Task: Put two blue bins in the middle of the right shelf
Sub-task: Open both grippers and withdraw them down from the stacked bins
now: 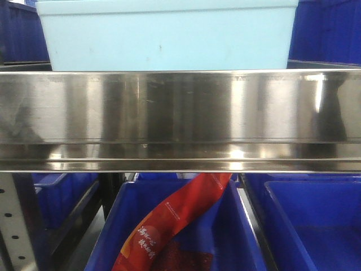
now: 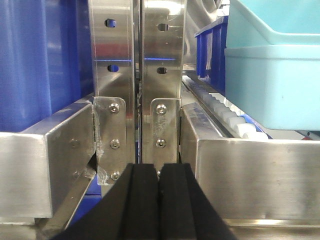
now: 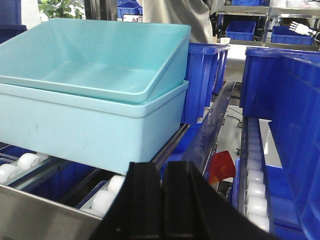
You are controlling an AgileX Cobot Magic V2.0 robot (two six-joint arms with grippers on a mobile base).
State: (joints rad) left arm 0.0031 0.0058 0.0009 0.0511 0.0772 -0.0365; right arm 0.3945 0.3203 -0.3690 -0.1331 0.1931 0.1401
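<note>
Left claw: pads pressed together, nothing held; I see it nose-on to the shelf uprights.
Right claw: closed too, empty, just below the bins.
Bins: two pale blue tubs, nested, top one tilted, sitting on middle-tier roller track of right shelf.
Risk: I judge tilted tub could slide off if nudged; claws close to steel, bump likely.

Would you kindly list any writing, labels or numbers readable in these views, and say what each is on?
Red packet in the dark blue bin under the steel shelf rail: white characters and a small white line of print, too blurred to read.
Light blue bins, left gripper and right gripper: no writing visible.
</note>
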